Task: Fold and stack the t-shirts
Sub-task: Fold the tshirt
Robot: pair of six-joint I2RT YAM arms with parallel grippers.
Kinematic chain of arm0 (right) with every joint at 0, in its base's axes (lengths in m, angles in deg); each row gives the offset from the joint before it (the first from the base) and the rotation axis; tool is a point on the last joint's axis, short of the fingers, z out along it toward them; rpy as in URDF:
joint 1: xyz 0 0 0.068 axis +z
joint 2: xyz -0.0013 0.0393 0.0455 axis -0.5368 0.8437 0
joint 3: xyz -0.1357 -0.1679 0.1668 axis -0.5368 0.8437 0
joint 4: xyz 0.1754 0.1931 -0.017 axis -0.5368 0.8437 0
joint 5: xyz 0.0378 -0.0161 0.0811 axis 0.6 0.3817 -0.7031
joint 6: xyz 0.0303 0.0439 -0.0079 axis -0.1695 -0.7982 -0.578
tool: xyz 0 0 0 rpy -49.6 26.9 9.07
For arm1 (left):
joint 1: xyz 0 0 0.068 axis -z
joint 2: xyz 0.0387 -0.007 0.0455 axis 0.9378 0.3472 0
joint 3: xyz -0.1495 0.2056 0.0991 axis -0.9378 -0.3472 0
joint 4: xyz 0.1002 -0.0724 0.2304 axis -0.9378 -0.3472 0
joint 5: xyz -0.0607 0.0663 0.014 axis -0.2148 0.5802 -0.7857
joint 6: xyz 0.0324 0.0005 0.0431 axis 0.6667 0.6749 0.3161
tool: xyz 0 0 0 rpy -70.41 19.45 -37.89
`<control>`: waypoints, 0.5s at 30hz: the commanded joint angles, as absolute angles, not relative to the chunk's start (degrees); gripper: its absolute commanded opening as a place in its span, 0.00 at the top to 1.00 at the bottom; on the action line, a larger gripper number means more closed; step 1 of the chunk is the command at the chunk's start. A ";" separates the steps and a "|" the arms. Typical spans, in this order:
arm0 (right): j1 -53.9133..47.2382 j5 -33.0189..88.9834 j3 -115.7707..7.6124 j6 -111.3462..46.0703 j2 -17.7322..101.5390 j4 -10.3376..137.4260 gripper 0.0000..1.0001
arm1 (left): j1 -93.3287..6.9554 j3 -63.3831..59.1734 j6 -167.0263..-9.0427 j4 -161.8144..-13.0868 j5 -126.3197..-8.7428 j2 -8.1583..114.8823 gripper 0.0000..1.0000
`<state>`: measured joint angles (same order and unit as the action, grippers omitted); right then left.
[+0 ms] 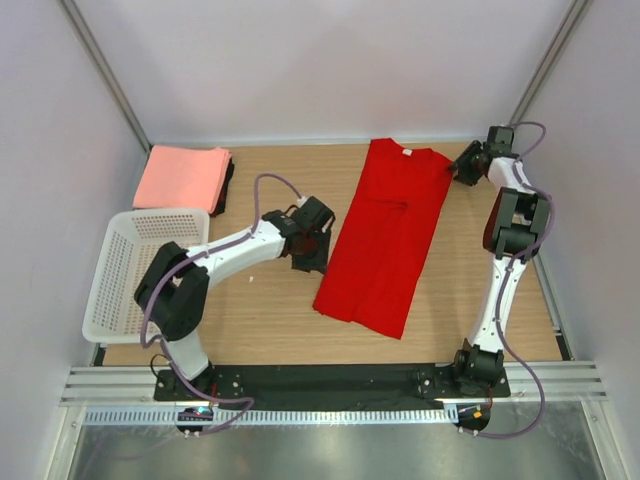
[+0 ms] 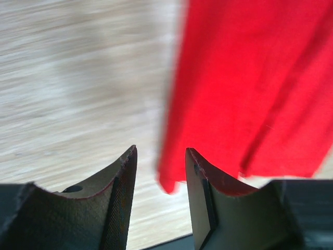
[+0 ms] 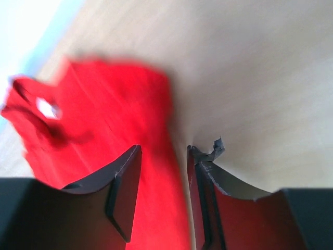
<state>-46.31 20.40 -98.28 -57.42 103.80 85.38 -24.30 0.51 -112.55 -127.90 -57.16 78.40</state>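
Left gripper (image 2: 160,151), jaws parted and empty, sits just beside the lower left edge of the red t-shirt (image 1: 385,235). Right gripper (image 3: 164,148), also parted, holds nothing at its far right sleeve. Folded salmon-pink t-shirts (image 1: 182,177) lie well apart, far left.

No legible text or labels anywhere

Top view: bright, even, diffuse light from above. Focus is sharp throughout, and soft, short shadows lie on the bench (image 1: 270,310).

Left wrist view: the left claw (image 2: 160,151) is sharp. The bench grain and the red t-shirt (image 2: 260,78) are smeared by blur.

Right wrist view: the right claw (image 3: 164,150) is sharp and the red t-shirt is blurred. The upper left corner is washed out to a pale tone.
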 commanded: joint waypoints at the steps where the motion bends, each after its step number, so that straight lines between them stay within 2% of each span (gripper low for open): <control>1: -46.53 24.98 -88.60 -56.85 93.03 94.14 0.52 | -31.70 -5.09 -115.21 -125.60 -58.91 75.70 0.57; 3: -46.35 25.60 -80.98 -57.72 85.41 95.02 0.53 | -35.12 -9.03 -116.00 -121.31 -64.51 74.64 0.58; 6: -45.21 24.03 -71.04 -58.17 77.65 96.00 0.62 | -36.90 -10.47 -115.57 -119.18 -67.96 74.72 0.59; 9: -42.49 22.09 -61.55 -58.26 67.55 96.17 0.64 | -36.99 -10.29 -115.65 -118.30 -71.74 75.51 0.60; 14: -32.48 24.89 -50.44 -56.85 54.45 96.70 0.63 | -36.99 -12.92 -116.80 -114.79 -75.35 75.69 0.60; 15: -27.94 25.60 -48.25 -57.46 53.56 97.13 0.63 | -36.90 -13.19 -116.71 -114.43 -75.79 76.47 0.61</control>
<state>-35.21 24.66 -52.84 -57.64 57.73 96.01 -36.98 -11.86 -115.94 -118.42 -71.21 77.68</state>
